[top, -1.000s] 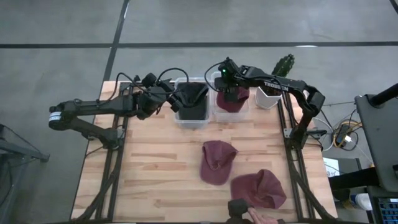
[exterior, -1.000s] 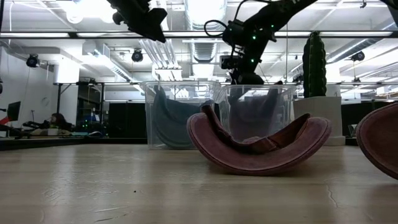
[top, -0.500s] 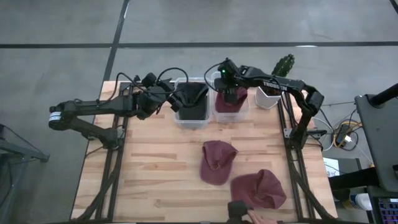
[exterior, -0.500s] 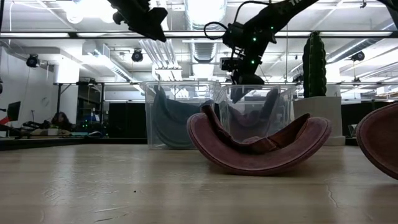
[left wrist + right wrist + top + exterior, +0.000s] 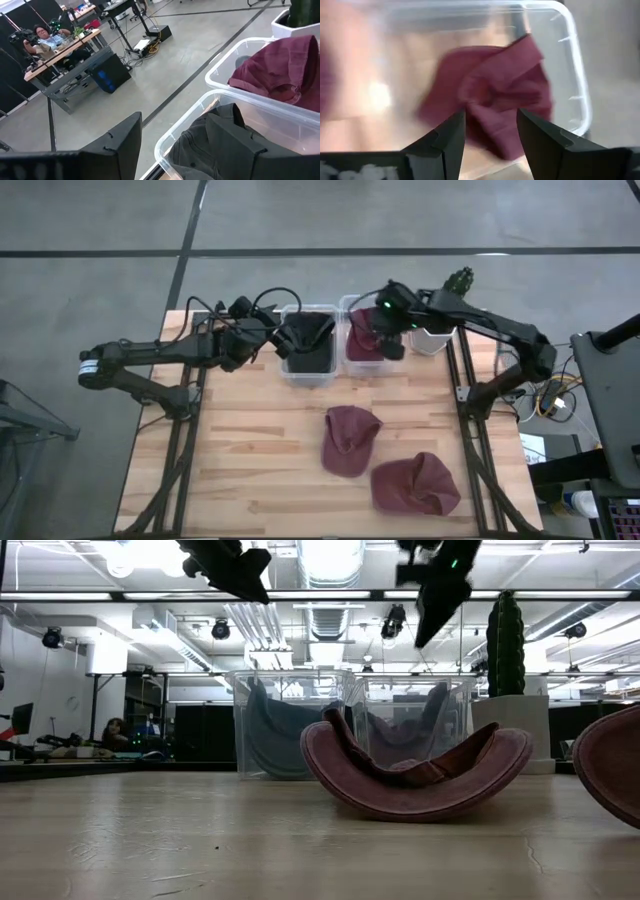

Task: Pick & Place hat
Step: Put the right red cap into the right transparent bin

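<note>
Right gripper (image 5: 394, 346): hung above the near right edge of the right-hand clear plastic bin (image 5: 352, 360), fingers (image 5: 547, 145) spread apart, nothing between them.
Left gripper (image 5: 284, 345): sat at the left rim of the left-hand clear plastic bin (image 5: 306, 375), fingers (image 5: 117, 145) parted and empty.
Bins: 2, side by side at the far edge of the wooden slat table (image 5: 250, 450).
Maroon cloth hats: 3 total. One crumpled maroon hat (image 5: 362, 340) lay inside the right bin; one loose maroon hat (image 5: 348, 440) lay mid-table; one more maroon hat (image 5: 415, 483) lay near the front right, just beside it.
Dark grey hat (image 5: 310, 340): 1, slumped in the left bin.
Potted cactus in white pot (image 5: 440, 330): 1, just right of the bins.
Background: a person (image 5: 42, 35) sat at a desk well beyond the table.
</note>
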